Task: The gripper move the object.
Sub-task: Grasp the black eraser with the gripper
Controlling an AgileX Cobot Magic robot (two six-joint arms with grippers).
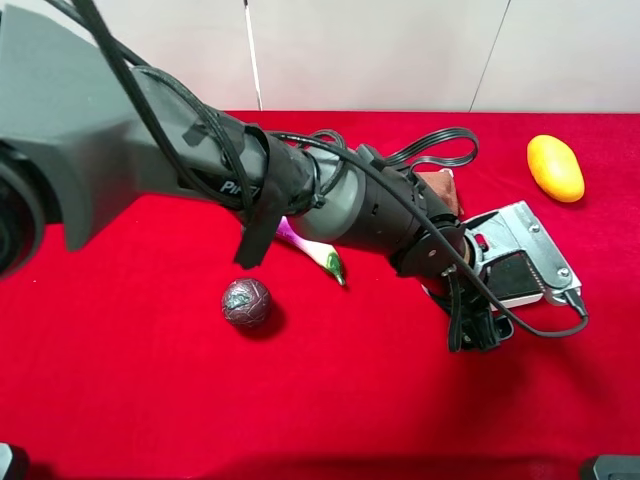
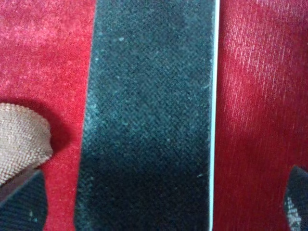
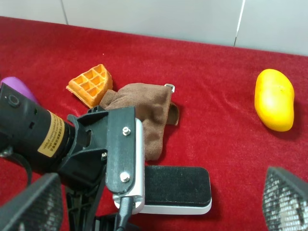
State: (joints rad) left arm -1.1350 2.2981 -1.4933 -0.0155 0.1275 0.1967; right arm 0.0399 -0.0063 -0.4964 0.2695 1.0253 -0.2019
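Eraser (image 2: 149, 120) lies flat on your red surface (image 1: 150, 400), felt side up. Your left hand (image 1: 515, 258) sits right over the eraser, fingers (image 2: 21, 204) spread wide on either side of it and clear of its edges. Brown cloth (image 3: 144, 110) lies just beside the eraser. Your right hand (image 3: 161, 204) faces the eraser, its fingers wide apart too, holding nothing.

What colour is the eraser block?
The eraser: black felt top, white base; clearest in right wrist view.
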